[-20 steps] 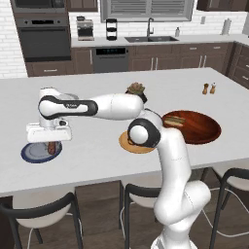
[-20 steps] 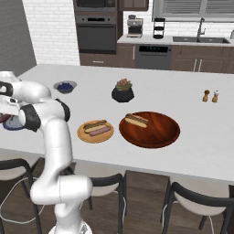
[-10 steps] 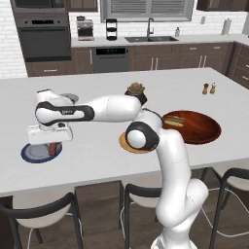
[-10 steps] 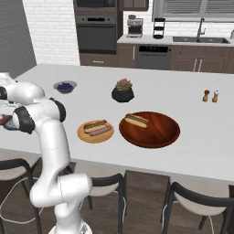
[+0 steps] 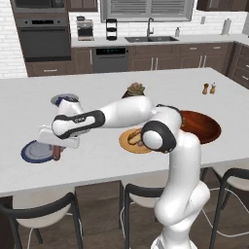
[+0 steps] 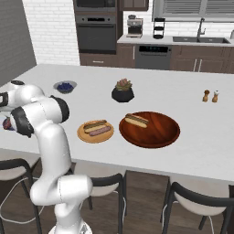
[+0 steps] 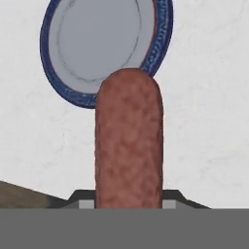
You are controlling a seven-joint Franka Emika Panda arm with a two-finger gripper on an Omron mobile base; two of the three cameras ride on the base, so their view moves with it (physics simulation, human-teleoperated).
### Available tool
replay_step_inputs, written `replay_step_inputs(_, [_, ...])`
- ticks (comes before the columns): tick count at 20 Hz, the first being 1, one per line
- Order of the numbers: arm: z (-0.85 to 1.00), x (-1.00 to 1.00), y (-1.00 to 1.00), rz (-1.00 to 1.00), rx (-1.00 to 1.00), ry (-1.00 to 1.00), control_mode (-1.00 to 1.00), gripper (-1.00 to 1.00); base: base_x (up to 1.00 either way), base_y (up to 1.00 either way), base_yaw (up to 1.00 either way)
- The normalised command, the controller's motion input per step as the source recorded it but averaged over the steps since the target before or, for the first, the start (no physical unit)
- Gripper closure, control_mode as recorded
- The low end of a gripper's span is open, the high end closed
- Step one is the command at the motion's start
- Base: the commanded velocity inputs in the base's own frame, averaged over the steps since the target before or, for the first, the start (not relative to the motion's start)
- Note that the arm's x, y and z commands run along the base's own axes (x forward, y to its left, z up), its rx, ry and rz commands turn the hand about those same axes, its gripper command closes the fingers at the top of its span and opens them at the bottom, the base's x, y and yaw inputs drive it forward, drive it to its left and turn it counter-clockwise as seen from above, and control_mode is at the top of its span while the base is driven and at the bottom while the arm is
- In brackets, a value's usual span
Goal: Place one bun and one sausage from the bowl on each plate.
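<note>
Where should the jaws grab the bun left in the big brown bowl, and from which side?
Probably across the middle of the bun, coming straight down from above. It lies flat and elongated in the shallow bowl, so closing across its narrow width looks easiest, and the low rim leaves room.

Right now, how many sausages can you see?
2 for certain. One sausage is held in the gripper beside the grey-blue plate. Another sausage lies on the tan-orange plate. The bun in the bowl may hide more.

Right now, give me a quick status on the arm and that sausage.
Gripper shut on sausage, beside grey-blue plate. Plate bare. Orange plate has bun and sausage. Nothing in the way.
</note>
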Motion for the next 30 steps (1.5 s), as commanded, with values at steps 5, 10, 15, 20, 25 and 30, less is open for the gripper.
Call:
replay_step_inputs(5, [0.0, 0.56, 0.26, -0.01, -0.04, 0.06, -1.0, 1.0, 0.0, 0.0, 0.0])
replay_step_inputs(10, [-0.01, 0.33, 0.11, 0.0, -0.01, 0.0, -1.0, 1.0, 0.0, 0.0, 0.0])
replay_step_inputs(15, [-0.12, 0.43, 0.25, 0.0, -0.03, 0.0, -1.0, 1.0, 0.0, 0.0, 0.0])
replay_step_inputs(20, [-0.42, 0.27, 0.08, 0.0, 0.0, 0.0, -1.0, 1.0, 0.0, 0.0, 0.0])
replay_step_inputs(25, [-0.31, 0.43, 0.01, 0.0, 0.0, 0.0, -1.0, 1.0, 0.0, 0.0, 0.0])
replay_step_inputs(30, [-0.12, 0.36, 0.28, 0.0, 0.0, 0.0, -1.0, 1.0, 0.0, 0.0, 0.0])
